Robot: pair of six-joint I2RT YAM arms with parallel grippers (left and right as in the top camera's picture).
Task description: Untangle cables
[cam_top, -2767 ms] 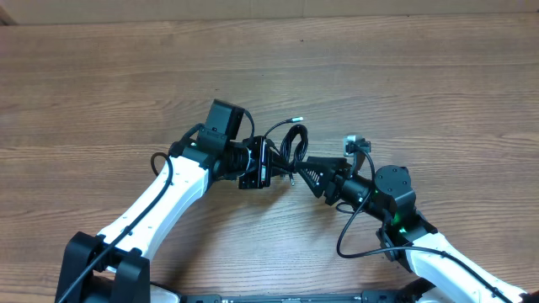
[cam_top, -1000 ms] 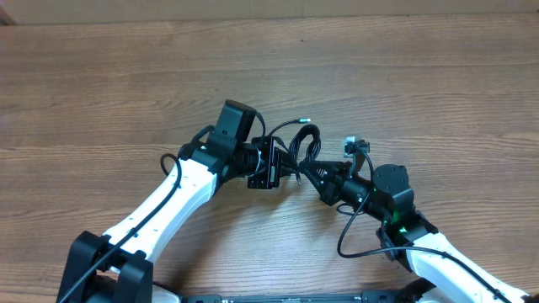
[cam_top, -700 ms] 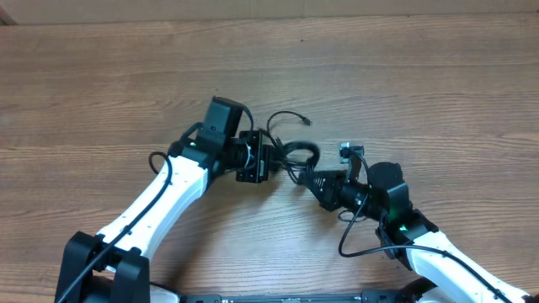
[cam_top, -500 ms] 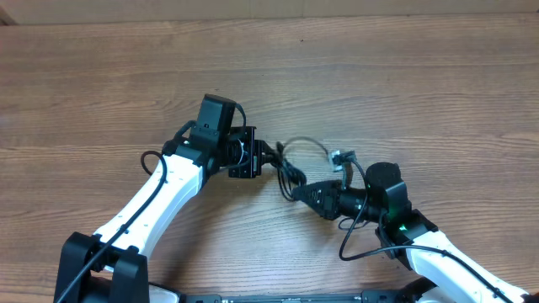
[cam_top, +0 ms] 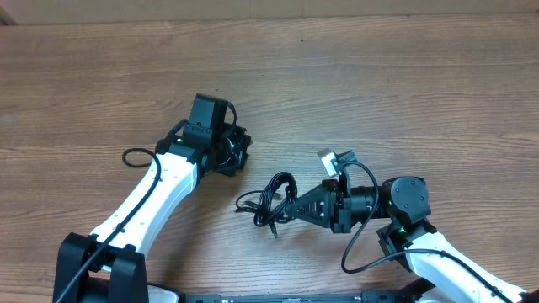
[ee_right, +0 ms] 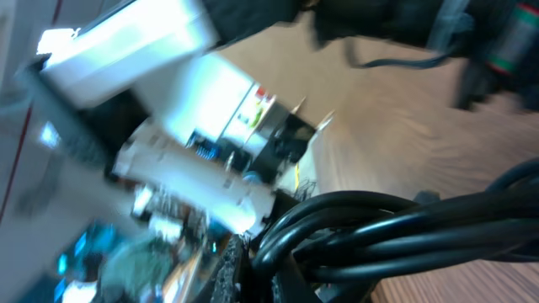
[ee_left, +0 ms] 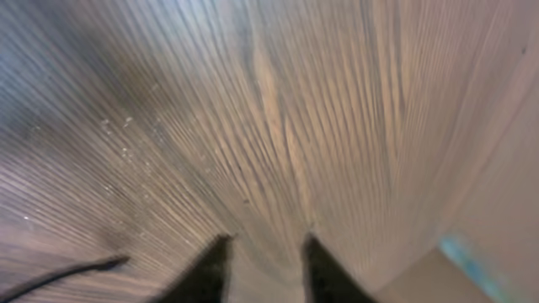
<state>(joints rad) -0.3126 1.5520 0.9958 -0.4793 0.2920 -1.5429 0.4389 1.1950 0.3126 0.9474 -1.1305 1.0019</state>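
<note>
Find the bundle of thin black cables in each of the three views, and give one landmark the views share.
Overhead: cables are lower centre, at the tip of the right pincer.
Left wrist: bundle not in it; a thin dark strand at lower left cannot be identified.
Right wrist: looped strands fill the lower right.
Shared landmark: the wooden table, seen in all three.
</note>
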